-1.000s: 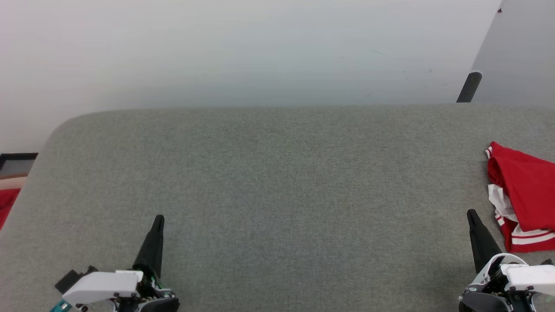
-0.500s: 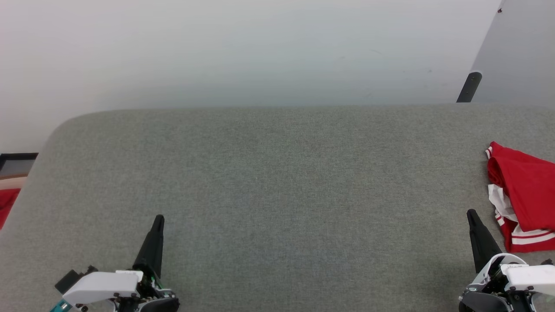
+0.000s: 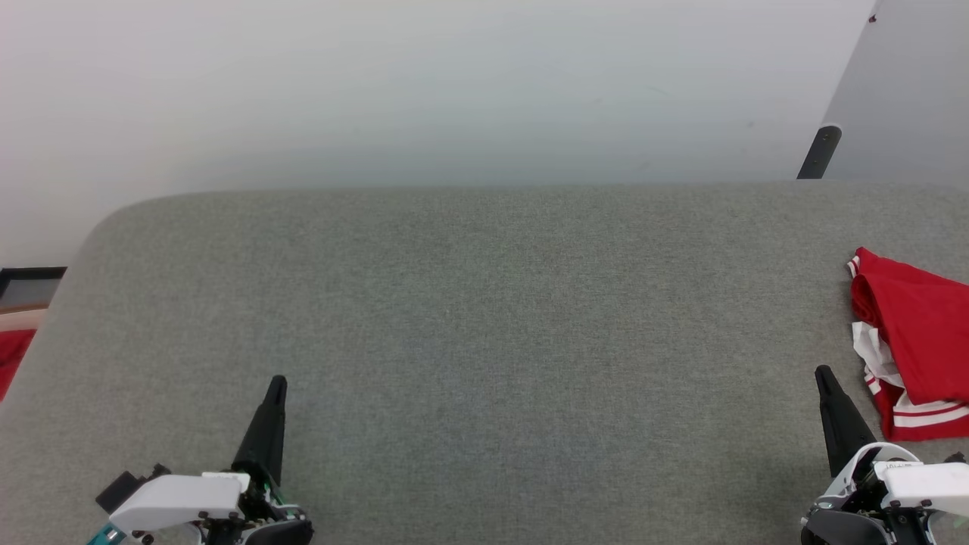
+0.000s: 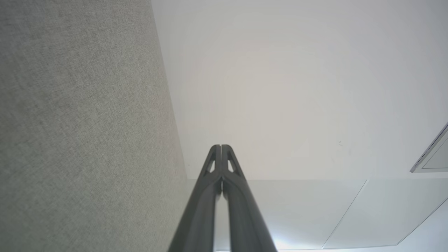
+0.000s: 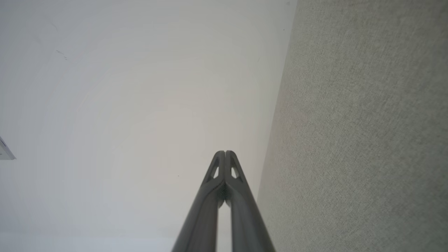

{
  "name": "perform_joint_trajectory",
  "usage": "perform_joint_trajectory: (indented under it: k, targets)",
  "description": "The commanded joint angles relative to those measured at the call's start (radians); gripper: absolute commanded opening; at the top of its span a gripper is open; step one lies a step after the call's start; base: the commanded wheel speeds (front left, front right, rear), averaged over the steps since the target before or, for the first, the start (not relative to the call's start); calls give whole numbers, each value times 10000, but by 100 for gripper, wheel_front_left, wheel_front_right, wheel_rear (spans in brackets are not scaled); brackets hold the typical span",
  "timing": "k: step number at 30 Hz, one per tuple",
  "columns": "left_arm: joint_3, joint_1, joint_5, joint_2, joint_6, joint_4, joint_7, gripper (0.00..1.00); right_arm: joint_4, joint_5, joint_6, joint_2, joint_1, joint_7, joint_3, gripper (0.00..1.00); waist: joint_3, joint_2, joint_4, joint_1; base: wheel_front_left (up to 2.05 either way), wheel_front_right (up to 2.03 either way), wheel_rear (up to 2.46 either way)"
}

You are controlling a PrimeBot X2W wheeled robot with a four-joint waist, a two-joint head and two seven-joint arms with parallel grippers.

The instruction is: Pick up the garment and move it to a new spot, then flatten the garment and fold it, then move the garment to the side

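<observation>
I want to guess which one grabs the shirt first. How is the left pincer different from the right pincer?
The right pincer sits close beside the red and white garment, not touching it; the left pincer is far across the grey cushion from it. The left pincer's tip leans toward the robot's right, the right pincer's tip toward its left. Both are shut and hold nothing.

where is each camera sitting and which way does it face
Head view: on the head, facing forward and down over the grey surface to the white wall; left fingers low left, right fingers low right, garment far right.
Left wrist view: on the left wrist, along its shut fingers; surface left, wall ahead.
Right wrist view: on the right wrist, along its shut fingers; surface right, wall ahead.
All three share the surface and wall.
</observation>
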Motion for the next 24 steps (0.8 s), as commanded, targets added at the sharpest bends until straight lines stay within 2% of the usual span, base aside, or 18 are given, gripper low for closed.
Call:
perform_joint_trajectory:
  k: [1, 24]
  targets:
    - [15, -81, -38, 1, 0, 9, 22, 0, -3, 45, 0, 20, -29, 8, 6, 0, 0, 0, 0, 0, 0, 0, 0]
    - [15, -81, -38, 2, 0, 9, 21, 0, -3, 46, 0, 20, -29, 7, 7, 0, 0, 0, 0, 0, 0, 0, 0]
